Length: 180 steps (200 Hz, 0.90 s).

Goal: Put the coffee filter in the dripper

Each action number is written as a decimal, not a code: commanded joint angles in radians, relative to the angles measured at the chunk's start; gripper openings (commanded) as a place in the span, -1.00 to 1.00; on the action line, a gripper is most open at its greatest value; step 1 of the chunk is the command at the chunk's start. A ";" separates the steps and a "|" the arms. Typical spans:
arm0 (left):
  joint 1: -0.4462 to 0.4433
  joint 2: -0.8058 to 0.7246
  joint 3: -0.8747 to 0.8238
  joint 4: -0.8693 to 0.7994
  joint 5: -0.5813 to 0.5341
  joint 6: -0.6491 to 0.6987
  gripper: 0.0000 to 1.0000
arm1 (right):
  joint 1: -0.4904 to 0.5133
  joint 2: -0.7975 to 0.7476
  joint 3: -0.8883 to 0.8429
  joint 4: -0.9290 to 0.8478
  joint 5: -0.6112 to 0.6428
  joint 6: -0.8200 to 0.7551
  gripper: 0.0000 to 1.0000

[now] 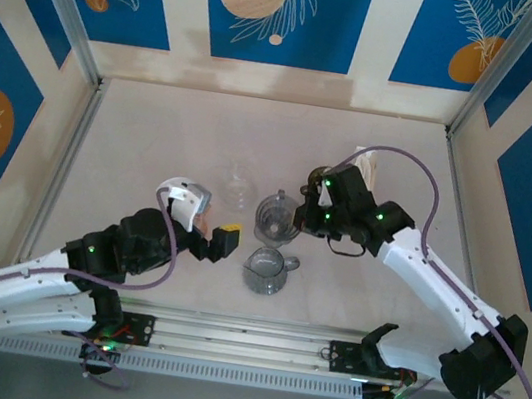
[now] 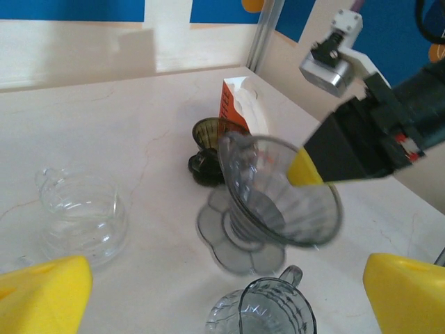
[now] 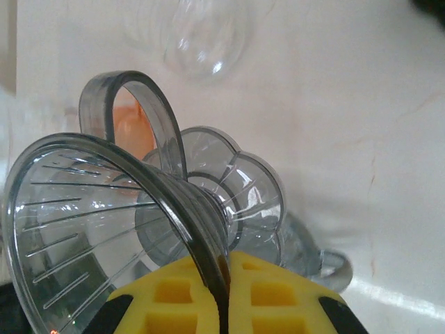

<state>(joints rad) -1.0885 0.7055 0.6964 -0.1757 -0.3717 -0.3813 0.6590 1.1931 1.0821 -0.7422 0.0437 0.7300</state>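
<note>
On my overhead view, the left arm at lower left and the right arm at right have white link shells and black joint housings with green indicator lights. A purple cable loops above the right arm. In my wrist views, the finger pads are yellow.

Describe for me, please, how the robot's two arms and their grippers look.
The left arm and right arm both have white link shells and black joints with small green lights. A greyish-purple cable loops along each arm. The left gripper and right gripper are black with yellow pads, moulded in a square grid.
</note>
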 commanded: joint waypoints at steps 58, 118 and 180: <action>0.002 -0.017 0.018 -0.009 -0.031 0.022 0.99 | 0.108 0.012 -0.031 -0.113 -0.051 0.058 -1.00; 0.002 -0.014 0.008 -0.001 -0.036 0.025 0.99 | 0.122 0.027 -0.045 -0.117 -0.037 0.069 -1.00; 0.003 -0.014 0.005 -0.003 -0.030 0.025 0.99 | 0.133 0.051 -0.043 -0.118 -0.015 0.071 -0.85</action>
<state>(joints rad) -1.0885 0.7013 0.6964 -0.1802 -0.3870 -0.3817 0.7799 1.2289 1.0451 -0.8364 0.0261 0.7876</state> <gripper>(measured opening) 0.996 0.088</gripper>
